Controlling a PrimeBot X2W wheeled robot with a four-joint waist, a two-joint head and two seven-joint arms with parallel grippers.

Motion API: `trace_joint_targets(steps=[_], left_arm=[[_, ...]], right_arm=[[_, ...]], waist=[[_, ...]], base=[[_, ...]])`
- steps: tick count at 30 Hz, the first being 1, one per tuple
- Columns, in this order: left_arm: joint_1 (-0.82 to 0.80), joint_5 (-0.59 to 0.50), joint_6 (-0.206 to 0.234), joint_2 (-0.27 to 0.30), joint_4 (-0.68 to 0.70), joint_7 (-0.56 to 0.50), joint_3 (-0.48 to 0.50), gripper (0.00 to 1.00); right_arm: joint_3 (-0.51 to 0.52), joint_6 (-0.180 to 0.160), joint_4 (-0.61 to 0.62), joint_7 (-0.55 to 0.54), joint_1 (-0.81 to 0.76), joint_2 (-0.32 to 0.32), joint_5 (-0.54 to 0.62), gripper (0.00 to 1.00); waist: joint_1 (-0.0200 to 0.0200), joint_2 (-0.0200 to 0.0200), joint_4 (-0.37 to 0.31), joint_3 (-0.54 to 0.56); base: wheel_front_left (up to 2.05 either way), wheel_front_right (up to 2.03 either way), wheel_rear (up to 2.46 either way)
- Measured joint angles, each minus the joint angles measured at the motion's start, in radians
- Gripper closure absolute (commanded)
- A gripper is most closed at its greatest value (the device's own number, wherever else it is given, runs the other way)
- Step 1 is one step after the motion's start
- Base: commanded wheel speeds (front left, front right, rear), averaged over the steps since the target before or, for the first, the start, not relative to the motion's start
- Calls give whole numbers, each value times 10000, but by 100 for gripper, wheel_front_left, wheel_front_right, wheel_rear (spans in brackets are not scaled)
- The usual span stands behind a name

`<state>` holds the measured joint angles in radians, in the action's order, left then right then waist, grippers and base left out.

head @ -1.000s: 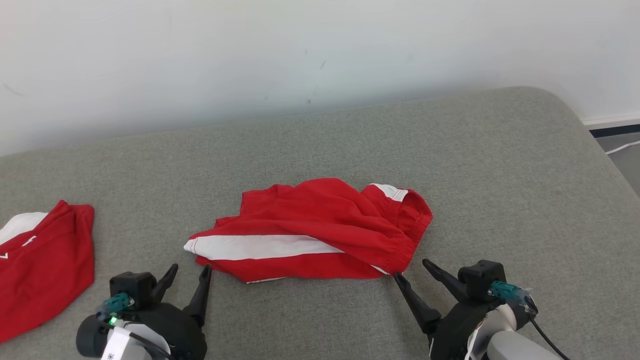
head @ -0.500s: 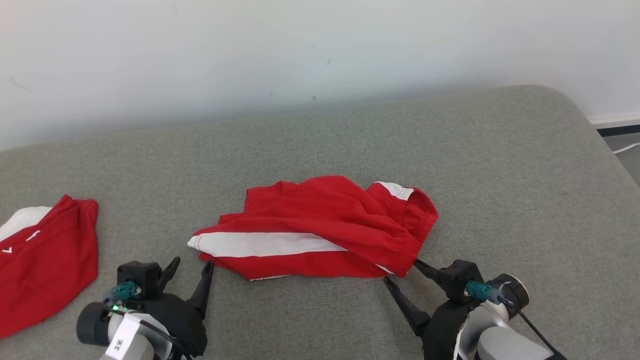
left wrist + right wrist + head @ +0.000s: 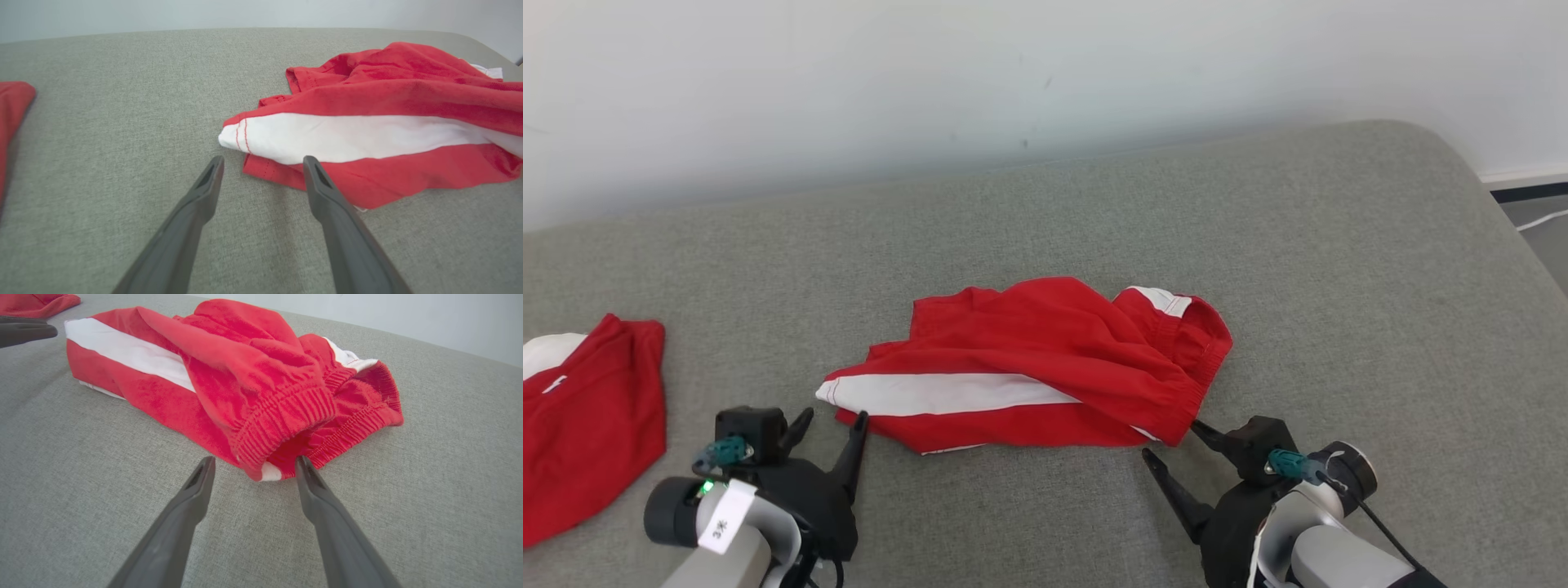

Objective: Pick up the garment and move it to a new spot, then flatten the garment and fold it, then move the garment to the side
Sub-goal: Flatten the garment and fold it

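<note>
Head view: right gripper crept up to waistband of crumpled red-white fabric shorts, left gripper at hem, both spread, grab prob next.

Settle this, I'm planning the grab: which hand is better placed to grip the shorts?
Likely the right hand: the shorts' waistband lies between its open fingers; the left hand only nears the hem.
</note>
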<state>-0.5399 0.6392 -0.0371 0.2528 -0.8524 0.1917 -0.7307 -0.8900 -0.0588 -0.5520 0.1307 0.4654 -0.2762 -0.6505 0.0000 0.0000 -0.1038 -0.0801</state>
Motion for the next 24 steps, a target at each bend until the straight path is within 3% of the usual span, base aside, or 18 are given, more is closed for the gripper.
trace_joint_targets(steps=[15,16,17,18,19,24], left_arm=[[-863,50,-173,13,-972,-387,127,0],[-910,67,-174,-21,-1037,-435,132,0],[-930,113,-176,-38,-1106,-464,132,44],[-938,127,-190,-46,-1191,-512,134,92],[-939,138,-257,-50,-1294,-550,130,100],[-976,182,-261,-245,-1459,-585,130,100]], right_arm=[[-174,0,-263,-211,210,291,12,0],[-176,0,-278,-211,210,293,12,60],[-176,0,-278,-209,210,309,12,100],[-176,4,-280,-209,210,332,10,100],[-176,21,-282,-207,215,353,10,100],[-77,61,-337,-125,384,339,6,100]], waist=[[1,0,-482,-415],[1,0,-494,-433],[1,0,-500,-448],[1,1,-502,-459],[0,0,-501,-466],[1,0,-419,-470]], base=[[0,0,0],[0,0,0],[0,0,0],[0,0,0],[0,0,0],[0,0,0]])
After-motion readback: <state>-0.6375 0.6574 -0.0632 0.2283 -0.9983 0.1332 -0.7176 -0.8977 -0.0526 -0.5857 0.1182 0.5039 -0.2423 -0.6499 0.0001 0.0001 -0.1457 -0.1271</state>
